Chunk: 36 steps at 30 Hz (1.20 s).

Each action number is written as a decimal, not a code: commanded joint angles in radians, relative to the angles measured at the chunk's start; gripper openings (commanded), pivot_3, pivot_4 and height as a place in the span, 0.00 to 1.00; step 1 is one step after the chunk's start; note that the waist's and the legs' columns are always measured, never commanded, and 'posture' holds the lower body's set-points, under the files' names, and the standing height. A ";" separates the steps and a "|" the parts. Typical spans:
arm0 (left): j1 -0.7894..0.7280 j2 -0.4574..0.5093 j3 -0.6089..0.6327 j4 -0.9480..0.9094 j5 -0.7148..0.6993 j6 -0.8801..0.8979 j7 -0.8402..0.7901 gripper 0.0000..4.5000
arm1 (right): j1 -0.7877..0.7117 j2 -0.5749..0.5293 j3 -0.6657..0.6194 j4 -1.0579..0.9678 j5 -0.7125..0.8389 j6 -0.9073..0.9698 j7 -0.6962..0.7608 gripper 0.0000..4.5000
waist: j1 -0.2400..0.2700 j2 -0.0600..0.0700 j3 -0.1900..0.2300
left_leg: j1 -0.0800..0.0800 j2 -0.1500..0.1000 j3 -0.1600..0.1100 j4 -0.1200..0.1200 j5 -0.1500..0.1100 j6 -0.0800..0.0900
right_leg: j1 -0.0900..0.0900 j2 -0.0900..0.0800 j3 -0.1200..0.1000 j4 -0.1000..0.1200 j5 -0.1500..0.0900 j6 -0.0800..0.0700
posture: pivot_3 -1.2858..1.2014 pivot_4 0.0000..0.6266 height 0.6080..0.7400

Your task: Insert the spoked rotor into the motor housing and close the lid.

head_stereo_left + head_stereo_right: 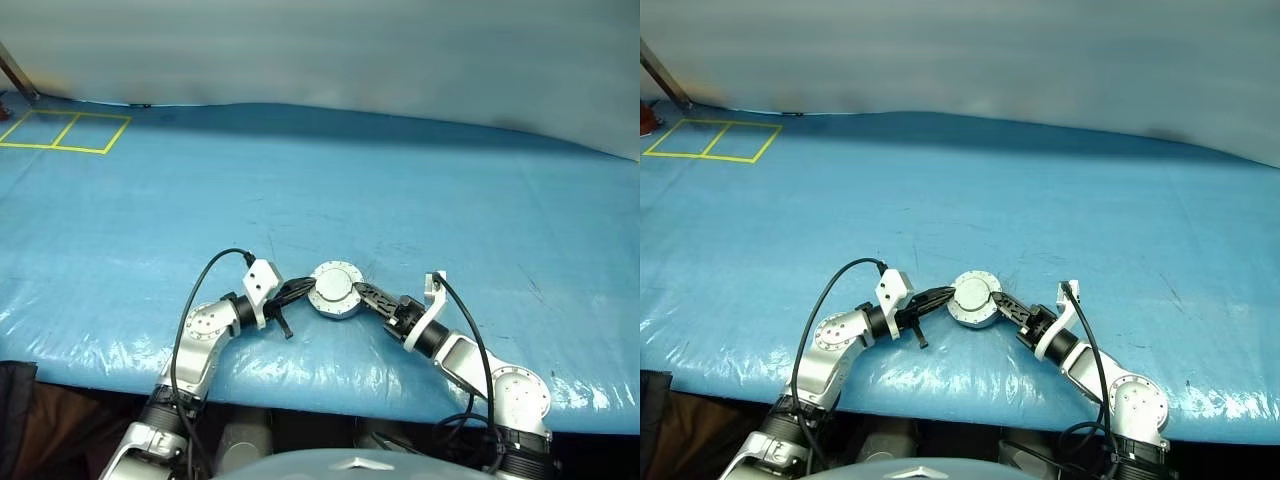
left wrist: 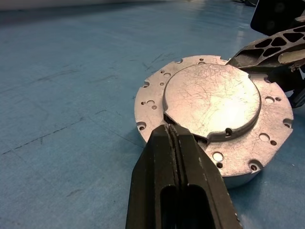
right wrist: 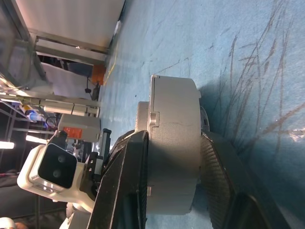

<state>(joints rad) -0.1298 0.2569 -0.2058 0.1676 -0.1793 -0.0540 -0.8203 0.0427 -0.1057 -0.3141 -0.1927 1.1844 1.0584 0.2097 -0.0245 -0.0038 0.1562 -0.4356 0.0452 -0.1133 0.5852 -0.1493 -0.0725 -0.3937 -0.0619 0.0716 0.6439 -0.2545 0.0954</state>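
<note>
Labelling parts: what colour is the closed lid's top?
Scratched bare silver lid; left wrist view.

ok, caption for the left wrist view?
Shut left gripper at near edge of closed lid of the motor housing; right gripper at its far rim.

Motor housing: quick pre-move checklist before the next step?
1. Lid down flat on the motor housing: ok.
2. Spoked rotor inside: cannot tell, the lid covers it.
3. Right hand on the housing, one finger against the top and one against the underside: ok.
4. Left hand shut, tips at the lid's edge: ok.
5. Housing resting on the blue table cover: cannot tell, a right finger sits beneath it.
</note>
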 commanded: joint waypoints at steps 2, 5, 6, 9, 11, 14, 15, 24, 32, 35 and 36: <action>0.027 -0.060 0.033 -0.042 -0.125 0.117 0.005 0.00 | -0.017 0.024 -0.045 -0.019 0.069 -0.051 -0.046 0.26 | -0.001 0.000 0.000 | 0.000 0.000 0.000 0.000 0.000 0.000 | 0.000 0.000 0.000 0.000 0.000 0.000 | 0.52 0.24 1.00; 0.036 -0.113 0.102 -0.123 -0.326 0.293 0.002 0.00 | -0.048 0.058 -0.089 -0.050 0.150 -0.112 -0.097 0.26 | -0.003 0.001 0.001 | -0.005 0.000 0.000 0.000 0.000 0.000 | -0.003 0.000 0.000 0.000 0.000 0.000 | 0.52 0.24 1.00; 0.038 -0.128 0.125 -0.148 -0.391 0.346 0.003 0.00 | -0.064 0.069 -0.107 -0.059 0.177 -0.140 -0.113 0.26 | -0.006 0.002 0.003 | -0.009 0.000 0.000 0.001 0.001 0.001 | -0.003 0.000 0.000 0.001 0.000 0.000 | 0.52 0.24 1.00; 0.043 -0.151 0.161 -0.188 -0.484 0.431 0.008 0.00 | -0.092 0.083 -0.133 -0.072 0.229 -0.189 -0.146 0.26 | -0.012 0.004 0.006 | -0.013 0.000 0.000 0.002 0.001 0.002 | -0.006 0.000 0.000 0.001 0.001 0.002 | 0.52 0.24 1.00; 0.054 -0.171 0.172 -0.198 -0.526 0.460 0.007 0.00 | -0.109 0.088 -0.133 -0.096 0.266 -0.217 -0.168 0.26 | -0.015 0.004 0.006 | -0.012 0.000 -0.001 0.000 0.001 0.003 | -0.006 0.001 0.000 0.001 0.001 0.002 | 0.52 0.24 1.00; 0.066 -0.208 0.190 -0.200 -0.572 0.491 0.025 0.14 | -0.115 0.078 -0.112 -0.122 0.304 -0.233 -0.177 0.26 | -0.024 0.005 0.006 | -0.012 0.000 -0.001 -0.002 0.001 0.003 | -0.006 0.002 0.000 0.001 0.001 0.001 | 0.52 0.24 1.00; 0.068 -0.243 0.217 -0.200 -0.628 0.514 0.047 0.20 | -0.112 0.072 -0.100 -0.134 0.316 -0.231 -0.176 0.26 | -0.025 0.005 0.006 | -0.011 0.000 -0.001 -0.002 0.001 0.003 | -0.006 0.002 0.000 0.001 0.001 0.001 | 0.52 0.24 1.00; 0.074 -0.346 0.282 -0.224 -0.918 0.741 0.113 0.89 | -0.087 0.048 -0.001 -0.173 0.381 -0.232 -0.175 0.26 | -0.029 0.005 0.006 | -0.012 0.000 -0.001 0.002 0.001 0.003 | -0.004 0.002 0.000 0.001 0.001 0.001 | 0.52 0.24 1.00; 0.067 -0.356 0.294 -0.183 -1.014 0.846 0.202 0.99 | -0.053 0.014 0.102 -0.203 0.438 -0.215 -0.170 0.26 | -0.029 0.005 0.006 | -0.012 0.000 -0.002 0.002 0.001 0.003 | -0.004 0.002 0.000 0.001 0.001 0.001 | 0.52 0.24 1.00; 0.062 -0.365 0.300 -0.179 -1.025 0.847 0.202 0.99 | -0.046 -0.004 0.118 -0.203 0.451 -0.224 -0.171 0.26 | -0.028 0.005 0.006 | -0.012 0.000 -0.002 0.002 0.001 0.003 | -0.004 0.002 0.000 0.001 0.001 0.001 | 0.52 0.24 1.00; 0.059 -0.370 0.303 -0.176 -1.032 0.845 0.202 0.99 | -0.043 -0.013 0.124 -0.201 0.454 -0.223 -0.171 0.26 | -0.028 0.005 0.006 | -0.012 0.000 -0.002 0.002 0.001 0.003 | -0.004 0.002 0.000 0.001 0.001 0.001 | 0.52 0.24 1.00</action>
<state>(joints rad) -0.0562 -0.0627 0.0919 -0.0021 -1.1815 0.7864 -0.6114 0.0078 -0.1150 -0.1938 -0.3338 1.5855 0.8415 0.0149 -0.0525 0.0010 0.1626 -0.4472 0.0450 -0.1149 0.5876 -0.1482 -0.0693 -0.3979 -0.0599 0.0716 0.6451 -0.2536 0.0966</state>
